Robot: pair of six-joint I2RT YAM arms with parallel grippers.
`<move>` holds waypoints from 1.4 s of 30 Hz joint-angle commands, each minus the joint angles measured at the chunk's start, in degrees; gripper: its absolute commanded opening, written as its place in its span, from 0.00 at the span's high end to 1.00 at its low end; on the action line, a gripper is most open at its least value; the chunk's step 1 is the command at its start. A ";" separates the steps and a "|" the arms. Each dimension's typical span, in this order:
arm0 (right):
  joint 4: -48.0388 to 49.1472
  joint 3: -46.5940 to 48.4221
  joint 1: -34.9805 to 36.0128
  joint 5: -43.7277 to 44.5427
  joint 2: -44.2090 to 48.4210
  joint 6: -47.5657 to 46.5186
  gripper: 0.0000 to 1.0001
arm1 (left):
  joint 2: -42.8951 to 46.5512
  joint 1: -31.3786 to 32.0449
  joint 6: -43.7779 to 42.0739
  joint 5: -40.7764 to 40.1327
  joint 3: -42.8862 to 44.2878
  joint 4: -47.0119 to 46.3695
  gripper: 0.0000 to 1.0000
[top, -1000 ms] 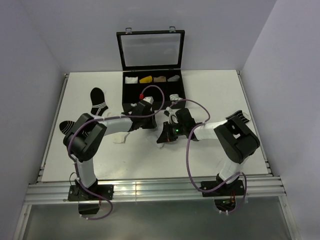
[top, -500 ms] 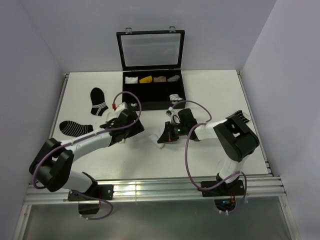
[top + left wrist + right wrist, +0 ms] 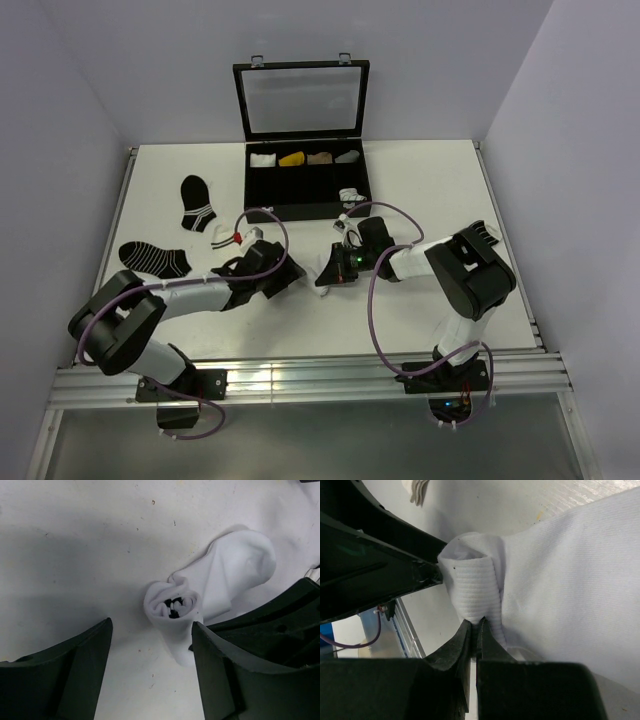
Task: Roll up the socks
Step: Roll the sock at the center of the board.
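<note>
Left hand (image 3: 150, 629) has drawn back, spread wide around the rolled sock (image 3: 172, 605); right hand (image 3: 473, 628) seemingly pinches it.

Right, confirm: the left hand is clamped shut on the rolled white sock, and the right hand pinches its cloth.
Wrong on the left hand: it stands open, straddling the rolled white sock without gripping it, per the left wrist view. The right hand does pinch its cloth.
</note>
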State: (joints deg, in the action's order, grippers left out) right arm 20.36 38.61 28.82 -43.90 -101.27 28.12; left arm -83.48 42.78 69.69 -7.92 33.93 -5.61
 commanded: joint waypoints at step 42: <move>-11.75 -2.67 28.04 56.29 23.32 -18.98 0.50 | -9.68 2.22 -7.20 -2.62 14.94 13.17 0.86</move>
State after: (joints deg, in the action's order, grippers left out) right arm 4.89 33.43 55.59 8.86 -76.71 11.14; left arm -92.44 44.73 64.03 -10.83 47.62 6.76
